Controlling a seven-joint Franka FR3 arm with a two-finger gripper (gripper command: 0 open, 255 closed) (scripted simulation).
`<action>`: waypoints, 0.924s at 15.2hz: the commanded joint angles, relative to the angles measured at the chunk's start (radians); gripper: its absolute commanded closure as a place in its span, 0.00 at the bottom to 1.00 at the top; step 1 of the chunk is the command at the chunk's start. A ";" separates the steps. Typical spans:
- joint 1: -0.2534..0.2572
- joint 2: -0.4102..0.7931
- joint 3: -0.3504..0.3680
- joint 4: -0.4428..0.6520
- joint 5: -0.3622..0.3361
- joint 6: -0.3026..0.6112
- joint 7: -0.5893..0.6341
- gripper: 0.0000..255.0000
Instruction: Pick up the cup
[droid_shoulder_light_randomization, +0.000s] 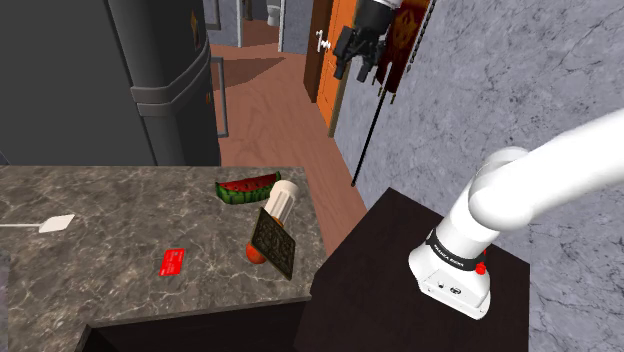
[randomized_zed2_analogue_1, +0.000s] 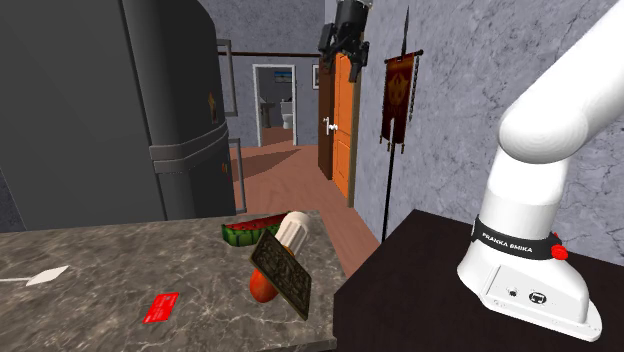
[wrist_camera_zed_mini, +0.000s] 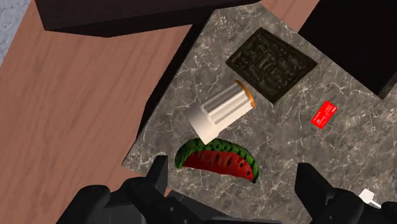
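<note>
The cup (wrist_camera_zed_mini: 222, 113) is white and ribbed with an orange rim. It lies tipped over on the grey marble counter (droid_shoulder_light_randomization: 120, 230), its rim toward a dark square board (wrist_camera_zed_mini: 272, 65) and its base toward a watermelon slice (wrist_camera_zed_mini: 219, 160). From the side, the cup (droid_shoulder_light_randomization: 279, 200) (randomized_zed2_analogue_1: 293, 230) rests near the counter's corner. My gripper (droid_shoulder_light_randomization: 355, 55) (randomized_zed2_analogue_1: 340, 45) hangs high above the counter, well clear of everything. Its black fingers (wrist_camera_zed_mini: 156, 178) stand wide apart, and the gripper (wrist_camera_zed_mini: 233, 184) is open with nothing between them.
The board (droid_shoulder_light_randomization: 273, 242) leans on a small red-orange thing (randomized_zed2_analogue_1: 263, 287). A red card (droid_shoulder_light_randomization: 173, 262) and a white flat tool (droid_shoulder_light_randomization: 57, 224) lie further along the counter. A dark fridge (droid_shoulder_light_randomization: 100, 80) rises behind. The dark stand (droid_shoulder_light_randomization: 400, 300) adjoins the counter's edge; wooden floor lies beyond.
</note>
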 joint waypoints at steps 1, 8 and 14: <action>-0.006 0.090 -0.004 0.021 0.025 0.022 0.033 0.00; -0.027 0.367 -0.037 0.097 0.118 0.063 0.114 0.00; -0.046 0.597 -0.063 0.167 0.219 0.081 0.164 0.00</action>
